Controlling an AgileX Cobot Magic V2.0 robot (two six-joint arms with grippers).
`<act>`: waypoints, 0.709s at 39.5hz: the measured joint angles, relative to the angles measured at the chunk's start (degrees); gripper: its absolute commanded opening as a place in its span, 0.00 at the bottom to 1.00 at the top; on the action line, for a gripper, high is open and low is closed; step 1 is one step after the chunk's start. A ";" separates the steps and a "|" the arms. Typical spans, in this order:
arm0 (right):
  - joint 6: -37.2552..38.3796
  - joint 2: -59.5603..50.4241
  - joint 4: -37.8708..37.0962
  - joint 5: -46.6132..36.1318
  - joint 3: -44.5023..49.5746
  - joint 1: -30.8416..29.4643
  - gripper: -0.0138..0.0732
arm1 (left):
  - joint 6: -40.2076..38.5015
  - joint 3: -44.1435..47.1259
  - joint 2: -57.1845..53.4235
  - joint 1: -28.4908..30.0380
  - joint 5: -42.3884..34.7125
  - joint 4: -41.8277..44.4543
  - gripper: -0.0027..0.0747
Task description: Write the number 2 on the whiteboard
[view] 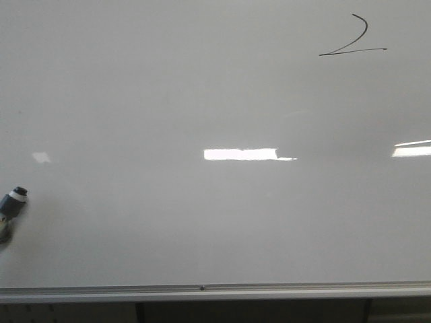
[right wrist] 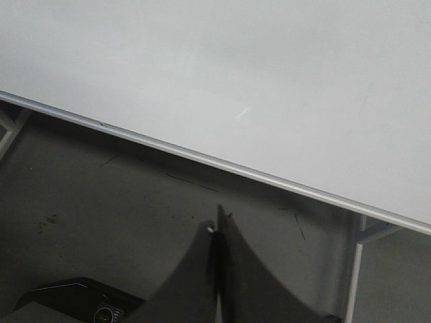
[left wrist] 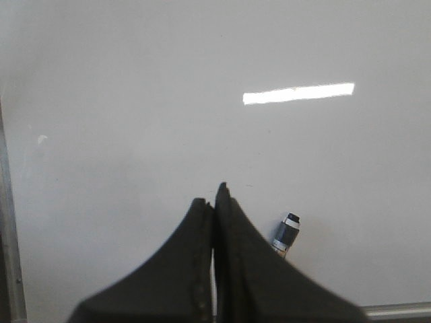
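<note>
Up in the far right corner of the whiteboard (view: 168, 87) sits the number 2 (view: 353, 39). A marker (view: 13, 200) lies at the left edge. Both grippers, left (left wrist: 214, 195) and right (right wrist: 219, 222), are pressed closed, holding nothing.

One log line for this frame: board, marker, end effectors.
number 2 drawn on whiteboard | marker by left edge | left end effector shut | right end effector shut, off board

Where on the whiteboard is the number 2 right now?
In the front view, the number 2 sits in the whiteboard's upper right corner, well above the bright reflections and far from the marker at the left edge.
</note>
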 measured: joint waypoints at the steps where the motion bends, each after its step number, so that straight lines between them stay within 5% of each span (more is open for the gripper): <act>1: 0.00 0.00 0.00 0.00 0.00 0.00 0.08 | 0.00 1.83 -0.70 0.34 -1.85 -0.31 0.01; 19: 0.00 0.00 0.00 0.00 0.00 0.00 0.08 | 0.00 18.98 -3.10 -1.88 -29.62 -1.62 0.01; 28: 0.00 0.00 0.00 0.00 0.00 0.00 0.08 | 0.00 18.98 -3.10 -1.88 -32.19 -1.62 0.01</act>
